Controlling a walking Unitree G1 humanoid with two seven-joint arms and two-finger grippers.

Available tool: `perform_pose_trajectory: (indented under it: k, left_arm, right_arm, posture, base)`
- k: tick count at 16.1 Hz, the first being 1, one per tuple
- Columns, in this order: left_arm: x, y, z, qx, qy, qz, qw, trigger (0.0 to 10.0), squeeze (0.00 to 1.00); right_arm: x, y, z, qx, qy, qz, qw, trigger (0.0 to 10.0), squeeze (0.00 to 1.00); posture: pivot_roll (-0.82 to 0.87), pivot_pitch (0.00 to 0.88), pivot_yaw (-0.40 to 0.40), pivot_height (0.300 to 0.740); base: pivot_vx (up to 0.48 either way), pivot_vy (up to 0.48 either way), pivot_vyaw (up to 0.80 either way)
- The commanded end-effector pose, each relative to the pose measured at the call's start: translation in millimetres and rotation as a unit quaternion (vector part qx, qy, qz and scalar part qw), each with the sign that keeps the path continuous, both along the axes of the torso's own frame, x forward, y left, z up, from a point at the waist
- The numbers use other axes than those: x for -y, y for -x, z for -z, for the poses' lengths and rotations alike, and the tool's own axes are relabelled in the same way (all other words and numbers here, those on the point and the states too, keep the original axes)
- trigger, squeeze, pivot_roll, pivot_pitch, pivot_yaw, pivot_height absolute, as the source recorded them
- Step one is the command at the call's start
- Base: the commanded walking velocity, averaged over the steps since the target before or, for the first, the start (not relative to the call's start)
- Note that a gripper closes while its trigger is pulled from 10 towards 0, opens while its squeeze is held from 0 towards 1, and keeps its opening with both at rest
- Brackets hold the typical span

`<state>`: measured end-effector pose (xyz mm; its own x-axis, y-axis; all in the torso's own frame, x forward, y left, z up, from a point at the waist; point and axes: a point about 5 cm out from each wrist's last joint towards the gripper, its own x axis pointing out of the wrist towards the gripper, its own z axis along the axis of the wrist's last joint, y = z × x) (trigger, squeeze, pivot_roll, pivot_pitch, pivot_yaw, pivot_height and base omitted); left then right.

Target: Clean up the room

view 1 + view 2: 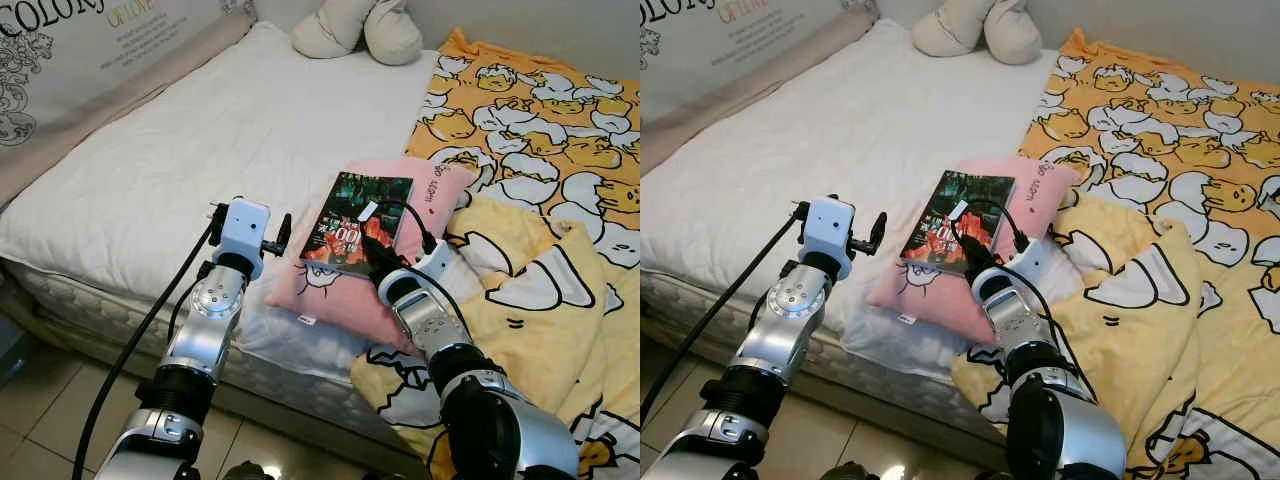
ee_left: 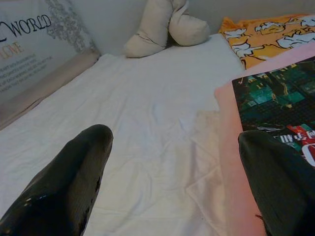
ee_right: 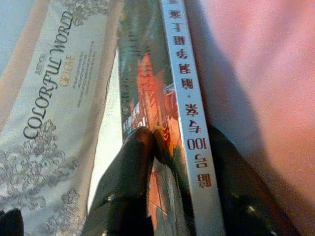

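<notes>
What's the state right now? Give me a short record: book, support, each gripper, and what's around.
book: dark-covered book, lying flat on the pillow
support: pink pillow on the white mattress
right gripper: right gripper closed on the book's near edge, one finger on the cover
left gripper: left gripper open, beside the pillow's left edge, holding nothing
around: yellow egg-print blanket to the right; cream cushion at the head of the bed

Right gripper [image 1: 372,250] clamped on dark book [image 1: 355,220] atop pink pillow [image 1: 345,290].
</notes>
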<state>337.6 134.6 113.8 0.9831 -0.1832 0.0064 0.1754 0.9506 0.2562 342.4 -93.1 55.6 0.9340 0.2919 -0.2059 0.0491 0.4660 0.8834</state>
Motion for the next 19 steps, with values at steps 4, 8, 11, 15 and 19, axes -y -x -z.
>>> perform_pose_trajectory:
  k: [4,8,11,15,19]
  left_arm:
    - [2.6,-2.0,-2.3,0.005,-0.009,0.008,1.000,10.0,0.00]
    - [3.9,-2.7,-2.7,0.006,-0.013,0.013,1.000,10.0,0.00]
    - [5.3,-3.3,-3.0,0.006,-0.016,0.017,1.000,10.0,0.00]
    - [6.2,-3.4,-3.4,0.009,-0.025,0.022,0.999,10.0,0.00]
    - [5.4,-1.6,-2.0,0.009,-0.031,0.026,0.999,10.0,0.00]
  right_arm:
    - [5.8,-5.3,-14.9,0.083,0.139,-0.009,0.987,0.0,0.00]
    - [4.8,-10.3,-48.8,0.204,0.264,-0.007,0.943,0.0,0.00]
    - [-3.9,-4.9,-69.2,0.304,0.408,-0.016,0.861,0.0,0.00]
    - [-14.7,6.0,-80.1,0.378,0.503,-0.013,0.777,0.0,0.00]
    - [-2.1,3.7,-31.1,0.153,0.267,0.006,0.951,0.0,0.00]
  posture:
    - [0.18,0.000,0.004,0.740]
    - [0.17,0.000,0.014,0.740]
    - [0.17,0.000,0.019,0.740]
    - [0.17,0.000,0.022,0.740]
    - [0.18,0.000,0.022,0.740]
  base:
    - [0.000,0.000,0.00]
    - [0.000,0.000,0.00]
    - [0.000,0.000,0.00]
    - [0.000,0.000,0.00]
    - [0.000,0.000,0.00]
